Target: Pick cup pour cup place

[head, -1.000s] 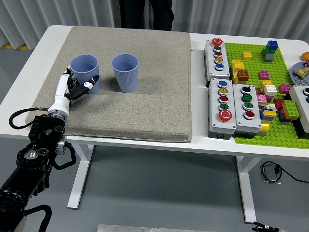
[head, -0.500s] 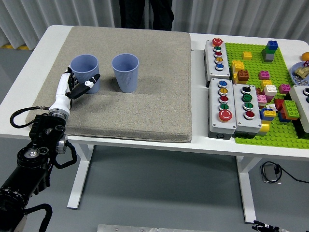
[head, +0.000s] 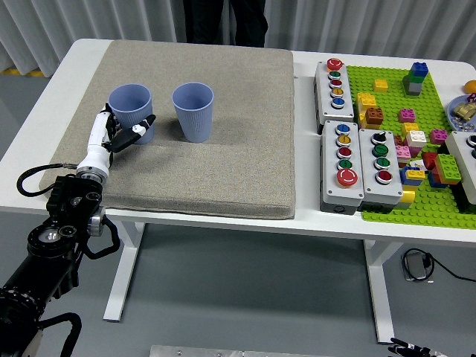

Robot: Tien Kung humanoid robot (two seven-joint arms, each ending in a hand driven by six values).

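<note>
Left hand [head: 113,132] at base of left cup [head: 131,110], fingers [head: 139,126] curled around it, second cup [head: 193,110] just right, both upright on grey mat [head: 223,163].

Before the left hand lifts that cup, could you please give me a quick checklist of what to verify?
1. Left hand at the left cup: ok, fingers wrap its lower side.
2. Grasp fully closed: cannot tell.
3. Left cup upright: ok.
4. Right cup upright, apart from the left one: ok.
5. Cup contents: cannot tell.
6. Grey mat around the cups free of other things: ok.
</note>
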